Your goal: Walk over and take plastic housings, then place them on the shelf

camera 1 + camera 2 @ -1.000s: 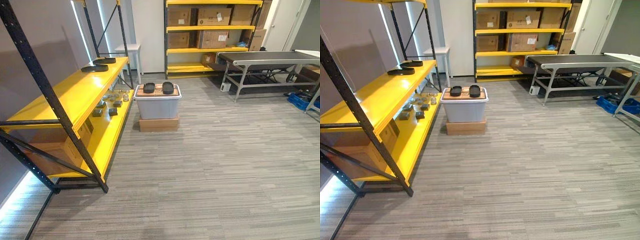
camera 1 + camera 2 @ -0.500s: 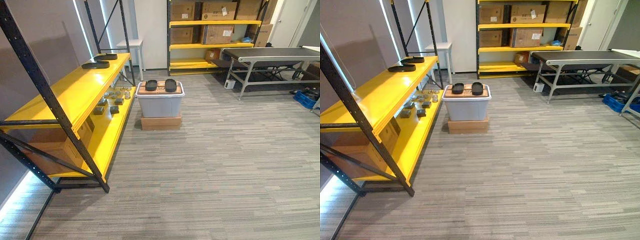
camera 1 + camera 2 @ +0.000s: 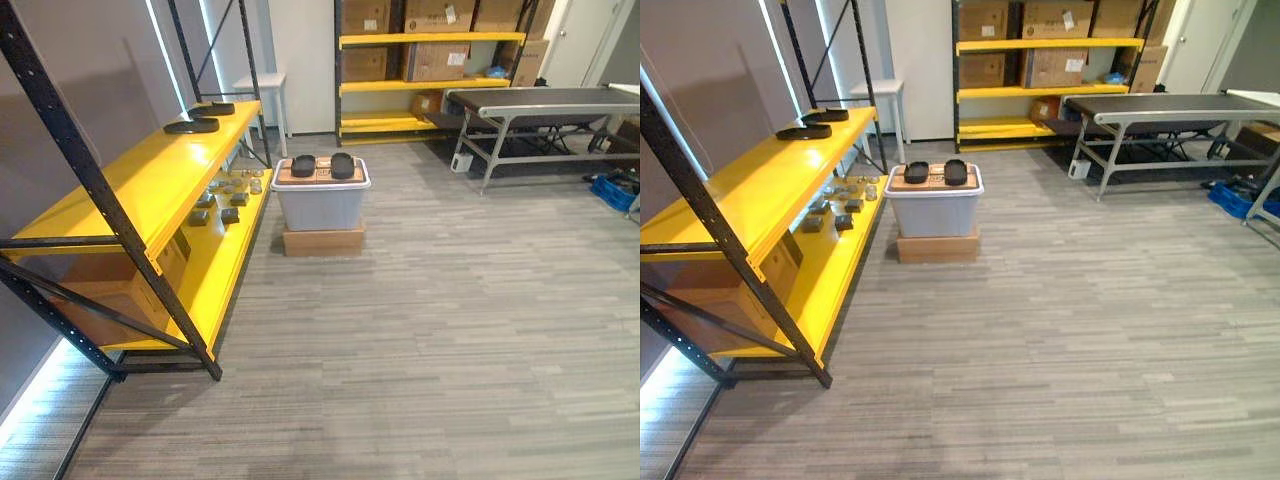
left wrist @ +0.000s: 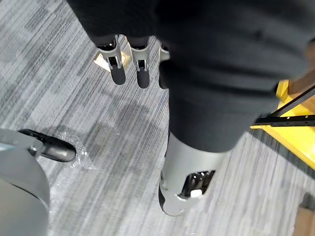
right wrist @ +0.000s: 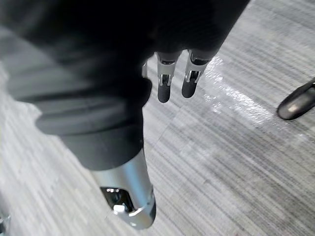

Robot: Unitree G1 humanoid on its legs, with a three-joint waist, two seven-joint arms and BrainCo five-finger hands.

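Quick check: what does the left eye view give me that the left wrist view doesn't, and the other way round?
Left eye view: two dark plastic housings on the cardboard in the open grey bin, which stands on a cardboard box, and two more housings on the upper level of the yellow shelf. Left wrist view: the left hand, fingers straight, holding nothing. Both: that shelf and the grey striped floor.

Yellow shelf (image 3: 140,188), black housings (image 3: 303,166), grey striped floor (image 3: 450,330)
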